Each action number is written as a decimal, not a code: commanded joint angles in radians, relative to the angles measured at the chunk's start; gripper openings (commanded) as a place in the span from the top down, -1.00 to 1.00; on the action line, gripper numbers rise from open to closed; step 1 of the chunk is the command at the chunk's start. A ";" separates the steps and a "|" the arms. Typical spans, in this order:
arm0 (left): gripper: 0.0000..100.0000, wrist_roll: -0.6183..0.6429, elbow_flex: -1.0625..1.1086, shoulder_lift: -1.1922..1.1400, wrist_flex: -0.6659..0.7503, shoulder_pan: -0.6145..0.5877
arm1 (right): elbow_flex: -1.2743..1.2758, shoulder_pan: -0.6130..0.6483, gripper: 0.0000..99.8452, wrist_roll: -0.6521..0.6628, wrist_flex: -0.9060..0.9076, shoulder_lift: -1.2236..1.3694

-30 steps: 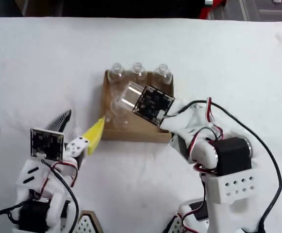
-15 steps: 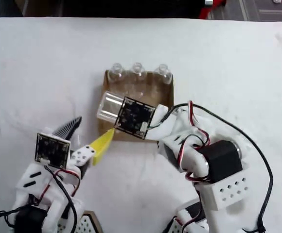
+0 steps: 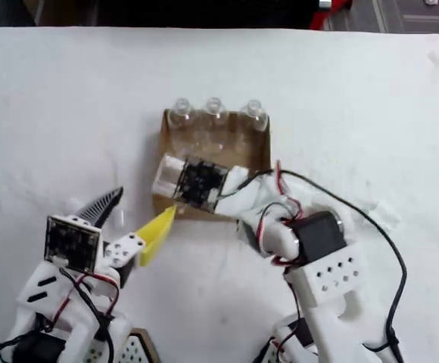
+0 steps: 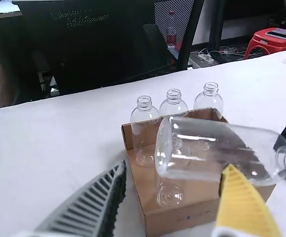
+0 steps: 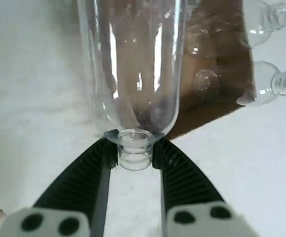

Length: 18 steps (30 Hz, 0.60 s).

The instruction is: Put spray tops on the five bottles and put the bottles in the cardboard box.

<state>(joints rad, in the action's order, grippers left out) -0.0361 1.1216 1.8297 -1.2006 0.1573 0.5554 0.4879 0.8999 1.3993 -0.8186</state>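
Note:
The cardboard box point(image 3: 259, 144) sits mid-table. Three clear bottles point(image 3: 214, 110) stand upright along its far wall, necks open, with no spray tops on them. A further clear bottle point(image 4: 169, 193) seems to stand nearer the front wall. My right gripper point(image 5: 134, 149) is shut on the neck of another clear bottle point(image 4: 212, 148), which lies level over the box's front left corner, its base point(image 3: 166, 172) past the left wall. My left gripper point(image 3: 144, 203) is open just in front of that corner, its yellow finger point(image 4: 241, 205) and grey finger point(image 4: 91, 207) apart and holding nothing.
White table point(image 3: 371, 98) all around the box, with free room to the left, right and far side. The right arm's body and cables point(image 3: 318, 242) fill the space near the box's front right. A chair and dark furniture point(image 4: 108, 39) stand beyond the table.
The right arm has swung the held bottle from over the box's middle toward its front left corner. The left gripper has drawn slightly back toward the near edge.

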 commanded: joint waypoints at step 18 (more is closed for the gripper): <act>0.28 0.097 0.095 -0.008 0.097 0.002 | -0.106 0.128 0.96 -0.009 0.110 -0.200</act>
<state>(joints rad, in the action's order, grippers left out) 0.0514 1.2121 1.8328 -1.1331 0.1619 0.5324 0.6061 0.8999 1.5037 -0.9812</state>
